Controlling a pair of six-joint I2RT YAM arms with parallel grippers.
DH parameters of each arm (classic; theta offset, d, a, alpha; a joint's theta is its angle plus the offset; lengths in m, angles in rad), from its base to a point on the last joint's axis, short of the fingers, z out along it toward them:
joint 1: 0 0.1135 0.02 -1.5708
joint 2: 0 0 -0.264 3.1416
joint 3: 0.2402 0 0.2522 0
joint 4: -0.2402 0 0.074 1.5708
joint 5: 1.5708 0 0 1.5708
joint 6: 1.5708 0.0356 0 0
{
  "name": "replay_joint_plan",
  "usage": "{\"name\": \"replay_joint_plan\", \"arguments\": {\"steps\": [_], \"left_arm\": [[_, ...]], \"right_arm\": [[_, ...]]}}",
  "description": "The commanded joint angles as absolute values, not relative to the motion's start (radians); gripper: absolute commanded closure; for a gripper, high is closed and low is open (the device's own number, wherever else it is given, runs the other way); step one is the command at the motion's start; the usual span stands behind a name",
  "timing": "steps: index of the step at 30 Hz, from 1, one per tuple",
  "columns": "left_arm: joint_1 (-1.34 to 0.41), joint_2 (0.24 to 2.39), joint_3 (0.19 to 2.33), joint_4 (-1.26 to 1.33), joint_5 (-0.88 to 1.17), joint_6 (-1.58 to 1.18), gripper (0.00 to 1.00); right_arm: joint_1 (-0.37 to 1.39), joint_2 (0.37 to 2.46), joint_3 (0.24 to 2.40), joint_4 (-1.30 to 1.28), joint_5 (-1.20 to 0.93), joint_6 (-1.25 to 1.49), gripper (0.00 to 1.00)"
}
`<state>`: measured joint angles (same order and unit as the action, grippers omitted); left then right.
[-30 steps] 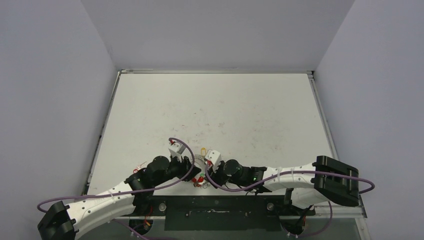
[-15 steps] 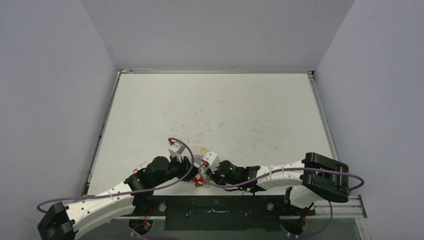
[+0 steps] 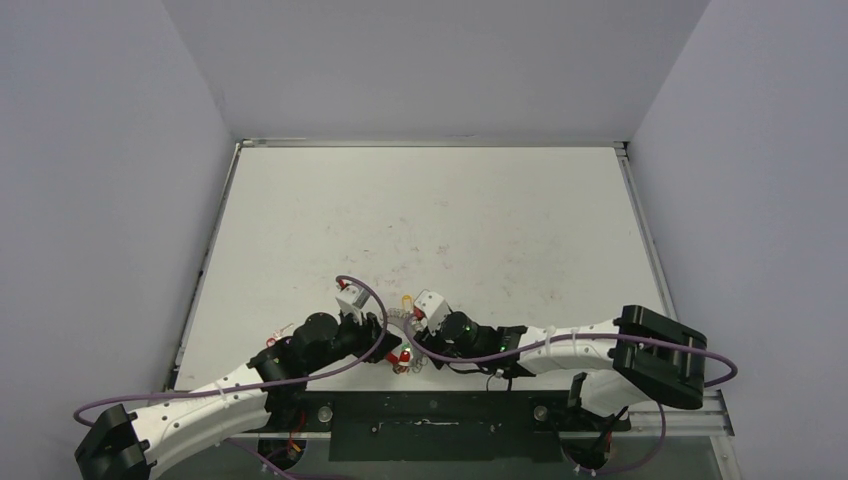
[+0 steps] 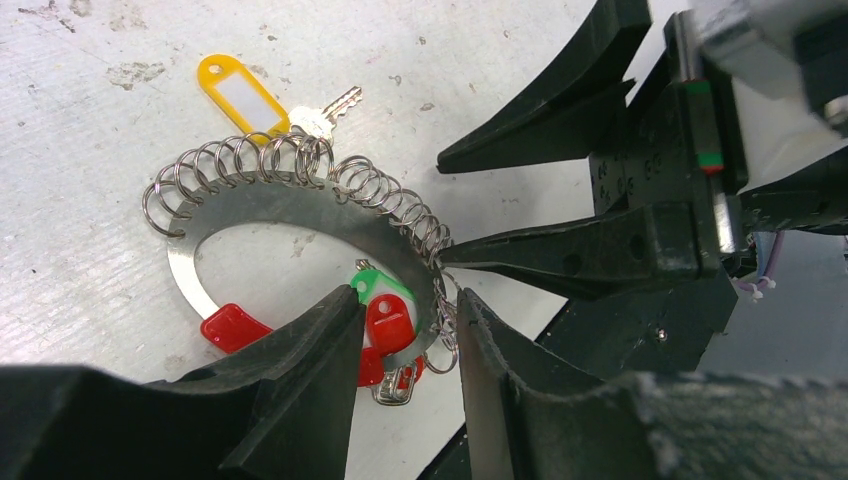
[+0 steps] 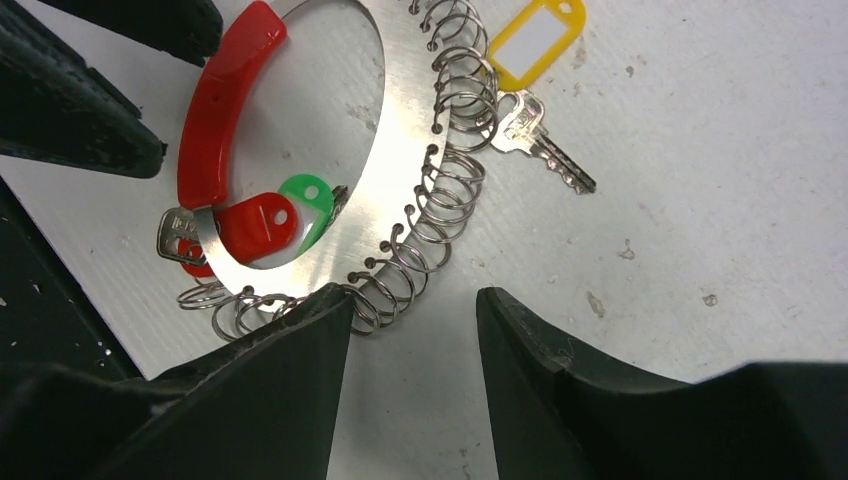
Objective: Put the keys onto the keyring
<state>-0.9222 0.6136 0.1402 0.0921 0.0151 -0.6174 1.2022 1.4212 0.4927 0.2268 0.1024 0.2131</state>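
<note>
1. White table (image 3: 420, 220), top view: both arms meet close to its near edge, a little left of the middle. One keyring (image 3: 399, 320) lies there between the left gripper (image 3: 390, 342) and the right gripper (image 3: 416, 336). One yellow tag (image 3: 407, 299) shows on its far side. How the jaws stand is too small to read here.
2. Left wrist view: the keyring is a flat silver band wound with wire loops (image 4: 385, 195). The left gripper's fingers (image 4: 300, 380) stand partway apart astride the rim; I cannot tell whether they pinch it. One green tag (image 4: 378, 285) and at least two red tags (image 4: 390, 322) cluster at that spot.
3. Right wrist view: the right gripper's jaws are spread over bare table and hold nothing, one finger just beside the loops. Only here does the whole curve of the one red plastic piece (image 5: 225, 105) show, with a silver key head (image 5: 178, 236) at its end. The yellow-tagged key (image 5: 540, 140) touches the loops.
</note>
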Motion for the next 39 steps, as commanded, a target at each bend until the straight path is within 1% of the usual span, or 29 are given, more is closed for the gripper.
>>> {"name": "replay_joint_plan", "arguments": {"steps": [1,5,8,15,19,27,35,39], "left_arm": [[-0.928,0.609,0.157,0.112,0.008,-0.62,0.62],[-0.928,0.614,0.158,0.115,0.008,-0.62,0.63],[-0.928,0.616,0.16,0.118,0.008,-0.618,0.63],[-0.93,0.627,0.162,0.128,0.008,-0.617,0.63],[-0.93,0.631,0.164,0.126,0.008,-0.618,0.62],[-0.931,0.631,0.166,0.12,0.008,-0.617,0.62],[-0.931,0.624,0.167,0.105,0.008,-0.617,0.62],[-0.932,0.618,0.168,0.103,-0.016,-0.619,0.62]], "right_arm": [[1.189,1.342,0.51,0.246,0.106,0.235,0.51],[1.177,1.281,0.47,0.282,0.046,0.249,0.55],[1.178,1.241,0.423,0.331,-0.028,0.207,0.57],[1.188,1.224,0.355,0.351,-0.111,0.059,0.54],[1.224,1.249,0.375,0.301,-0.049,0.02,0.52],[1.354,1.362,0.419,0.255,0.203,0.013,0.5],[1.388,1.44,0.451,0.277,0.224,0.016,0.53],[1.39,1.451,0.455,0.279,0.26,0.014,0.58]]}}
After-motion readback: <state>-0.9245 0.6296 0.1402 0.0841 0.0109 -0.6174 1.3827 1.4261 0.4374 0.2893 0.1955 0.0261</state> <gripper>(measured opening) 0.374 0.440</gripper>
